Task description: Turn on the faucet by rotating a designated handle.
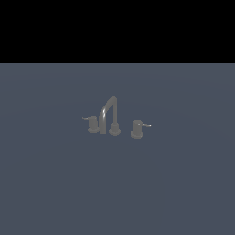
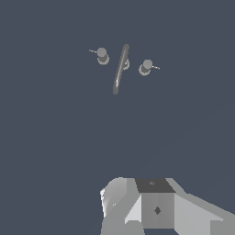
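Faucet (image 1: 113, 117), a small dull-grey metal set with a tall arched spout (image 2: 120, 69) on a round base, stands on the flat blue-grey surface (image 1: 55, 183), well apart from the gripper (image 2: 151, 209). Its handle (image 1: 93, 123), a short grey cylindrical knob with a thin lever, sits beside the spout; the twin knob (image 1: 137, 128) flanks the other side. Only the gripper's pale grey body shows in the wrist view, fingers hidden, so cannot tell if spread or pressed together.

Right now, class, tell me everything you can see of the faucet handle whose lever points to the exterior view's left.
The handle is a short, dull-grey, metal-looking cylindrical knob standing upright on the flat blue-grey surface. A thin lever juts sideways from near its top, away from the arched spout beside it. Nothing touches it; the gripper is far off.
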Controlling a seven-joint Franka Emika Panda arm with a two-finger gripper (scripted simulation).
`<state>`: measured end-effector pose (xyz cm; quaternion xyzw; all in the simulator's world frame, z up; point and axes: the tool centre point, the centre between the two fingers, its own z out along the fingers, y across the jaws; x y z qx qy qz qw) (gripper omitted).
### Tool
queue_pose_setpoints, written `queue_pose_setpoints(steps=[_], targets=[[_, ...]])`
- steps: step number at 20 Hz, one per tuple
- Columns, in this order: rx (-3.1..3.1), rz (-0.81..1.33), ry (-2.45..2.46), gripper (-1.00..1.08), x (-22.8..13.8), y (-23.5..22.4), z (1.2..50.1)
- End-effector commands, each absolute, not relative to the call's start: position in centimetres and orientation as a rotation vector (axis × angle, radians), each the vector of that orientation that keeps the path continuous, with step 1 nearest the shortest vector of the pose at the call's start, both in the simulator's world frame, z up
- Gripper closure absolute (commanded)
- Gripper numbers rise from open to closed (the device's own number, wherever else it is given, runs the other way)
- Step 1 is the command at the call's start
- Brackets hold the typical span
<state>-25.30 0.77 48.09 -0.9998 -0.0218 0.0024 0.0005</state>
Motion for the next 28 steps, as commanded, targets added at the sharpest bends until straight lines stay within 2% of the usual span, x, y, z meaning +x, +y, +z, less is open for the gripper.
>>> queue_pose_setpoints(steps=[1,18,28], targets=[[-3.14,0.008,-0.069,1.08,-25.3,0.8,48.1],[-3.156,0.028,-0.054,1.08,-24.2,0.9,48.3],[-3.113,0.038,0.124,1.08,-20.7,1.9,47.2]])
